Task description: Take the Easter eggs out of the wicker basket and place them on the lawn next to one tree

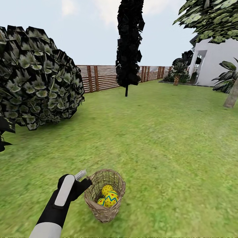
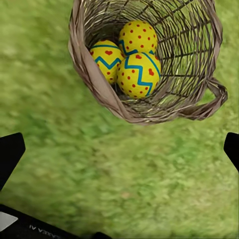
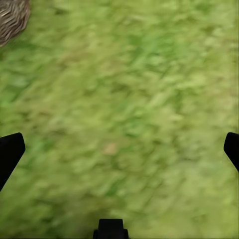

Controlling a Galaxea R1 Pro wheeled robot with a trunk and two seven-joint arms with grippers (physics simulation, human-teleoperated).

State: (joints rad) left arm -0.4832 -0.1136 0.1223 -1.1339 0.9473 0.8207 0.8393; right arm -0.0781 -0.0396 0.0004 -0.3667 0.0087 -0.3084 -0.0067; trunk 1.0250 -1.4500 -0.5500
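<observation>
Three Easter eggs [image 2: 130, 59] are lying together in the wicker basket [image 2: 102, 92], which is standing on the lawn [image 1: 155, 142] just ahead of the left gripper [image 2: 119, 149], whose fingers are standing wide apart with nothing between them; partial pale lettering is showing upside down on its body, too cropped to read. The right gripper [image 3: 119, 152] is likewise hanging wide and empty over grass, with a sliver of basket weave [image 3: 11, 19] well off to one side. The head view is adding one dark cone tree [image 1: 129, 43], a slatted fence [image 1: 99, 77] and a white house [image 1: 215, 62] far beyond the left gripper.
</observation>
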